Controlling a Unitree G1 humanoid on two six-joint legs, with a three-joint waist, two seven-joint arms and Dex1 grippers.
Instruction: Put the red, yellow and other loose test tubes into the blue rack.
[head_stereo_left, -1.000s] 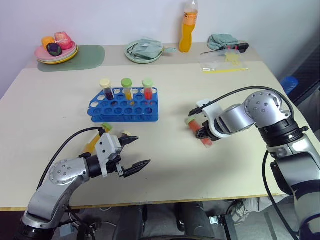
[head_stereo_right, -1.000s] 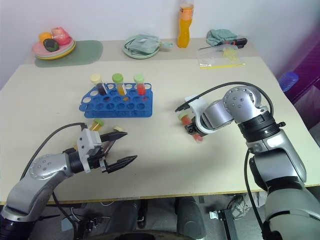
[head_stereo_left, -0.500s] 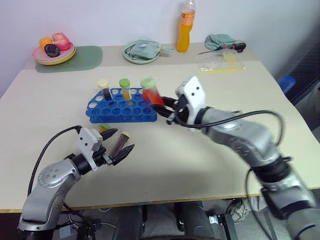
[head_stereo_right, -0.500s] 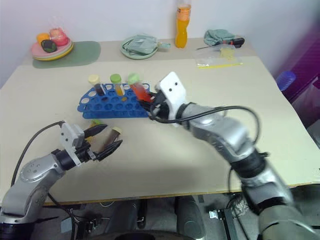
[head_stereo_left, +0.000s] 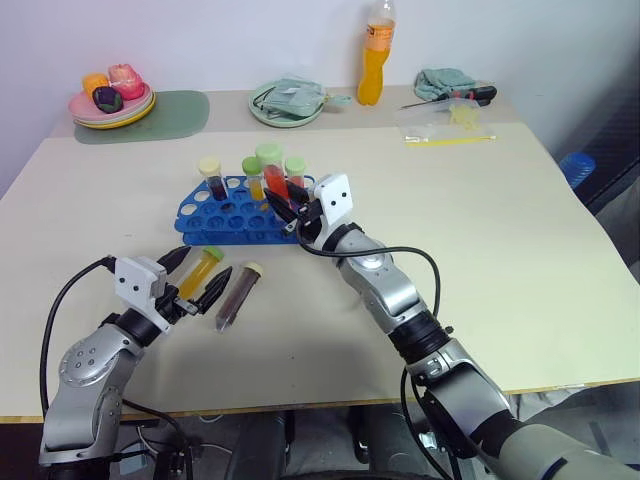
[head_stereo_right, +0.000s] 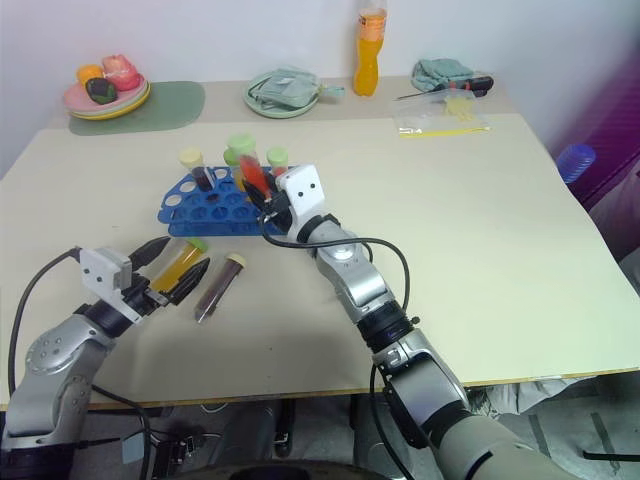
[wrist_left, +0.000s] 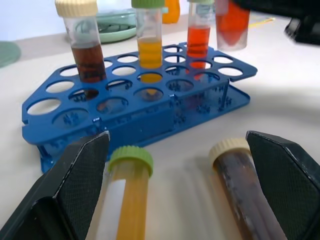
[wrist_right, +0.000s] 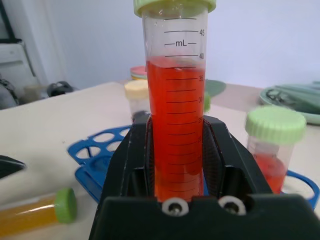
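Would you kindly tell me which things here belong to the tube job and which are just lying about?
Job: red tube in right hand; yellow tube; purple tube; blue rack; left hand.
Lying about: orange bottle; green plate; fruit plates; plastic bag.

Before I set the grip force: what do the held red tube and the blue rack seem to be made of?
The red tube looks like clear, smooth plastic: the liquid shows through, printed mL marks run up its wall, and it has a matte pale-green cap. The blue rack looks like moulded, glossy, opaque plastic, with even round holes. Glass can't be ruled out for the tube.
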